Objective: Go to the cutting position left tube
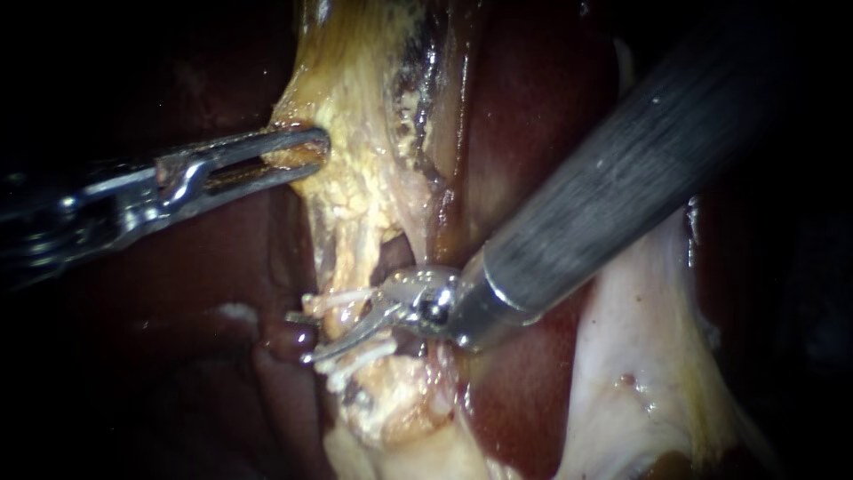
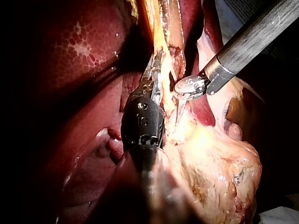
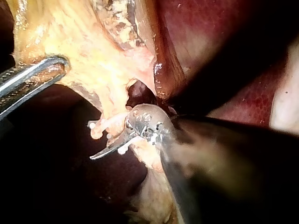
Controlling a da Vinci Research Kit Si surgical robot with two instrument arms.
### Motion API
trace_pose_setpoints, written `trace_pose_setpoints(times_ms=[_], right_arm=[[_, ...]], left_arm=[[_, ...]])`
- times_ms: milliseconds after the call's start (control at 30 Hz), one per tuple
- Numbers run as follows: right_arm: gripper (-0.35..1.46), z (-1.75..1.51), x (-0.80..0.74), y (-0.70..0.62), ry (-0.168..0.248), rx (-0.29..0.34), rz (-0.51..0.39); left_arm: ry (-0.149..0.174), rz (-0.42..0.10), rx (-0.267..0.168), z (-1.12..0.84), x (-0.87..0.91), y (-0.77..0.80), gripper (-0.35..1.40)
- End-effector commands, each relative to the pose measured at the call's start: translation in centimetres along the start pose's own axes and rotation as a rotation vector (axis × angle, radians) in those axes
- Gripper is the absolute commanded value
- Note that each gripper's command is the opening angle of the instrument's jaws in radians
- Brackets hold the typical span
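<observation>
Upper left, the left instrument (image 1: pixel 318 149) pinches yellow tissue (image 1: pixel 355 107). Lower centre, the right instrument (image 1: pixel 298 338) holds its jaws spread around the clipped tube (image 1: pixel 345 324).

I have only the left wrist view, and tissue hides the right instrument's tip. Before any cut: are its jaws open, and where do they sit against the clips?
Observer: In the endoscope view the right instrument has its jaws open, with a clear gap between the two curved tips.
Operator: And the clips?
Observer: Same view: an upper clip sits just above the jaws and a lower clip just below. The tube appears to pass through the gap between them.
</observation>
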Motion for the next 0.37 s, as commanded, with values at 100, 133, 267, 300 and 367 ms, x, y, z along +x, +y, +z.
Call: trace_pose_setpoints(times_ms=[100,133,267,300,367], right_arm=[[0.91,0.00,0.00,0.00,0.000,0.000,0.000],[0.91,0.00,0.00,0.00,0.000,0.000,0.000],[0.91,-0.01,0.00,0.00,0.000,0.000,0.000],[0.91,-0.01,0.00,-0.01,0.000,0.000,0.000],[0.91,-0.01,-0.01,-0.01,0.000,0.000,0.000]], left_arm=[[-0.001,0.000,-0.004,0.00,0.00,-0.01,-0.35],[-0.001,0.000,-0.004,0.00,0.00,-0.01,-0.35],[-0.002,-0.001,-0.005,-0.01,0.00,-0.03,-0.35],[-0.002,-0.001,-0.005,-0.01,0.00,-0.03,-0.35],[-0.002,-0.001,-0.005,-0.01,0.00,-0.03,-0.35]])
